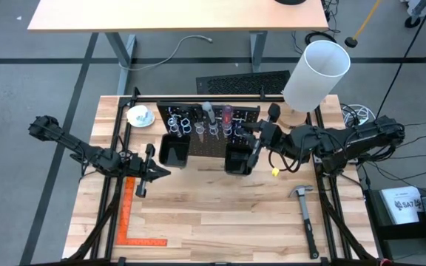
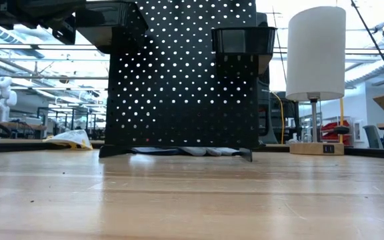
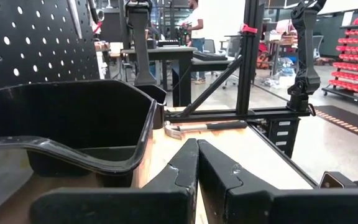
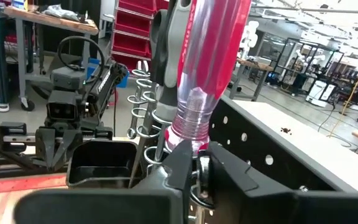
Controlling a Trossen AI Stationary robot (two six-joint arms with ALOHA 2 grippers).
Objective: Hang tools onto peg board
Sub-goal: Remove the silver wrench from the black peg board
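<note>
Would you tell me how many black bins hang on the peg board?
2: one bin at the peg board's left end, the other bin toward its right, beside the right gripper.

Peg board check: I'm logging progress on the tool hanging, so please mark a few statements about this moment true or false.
1. The right gripper is at the base of a red-handled screwdriver that stands in the ring holders on the peg board. True.
2. The left gripper holds a wrench. False: its fingers are shut on nothing, beside the left bin.
3. A hammer lies on the table, to the right. True.
4. The orange square ruler hangs on the board. False: it lies flat on the table.
5. The lamp stands at the table's left corner. False: right corner.
</note>
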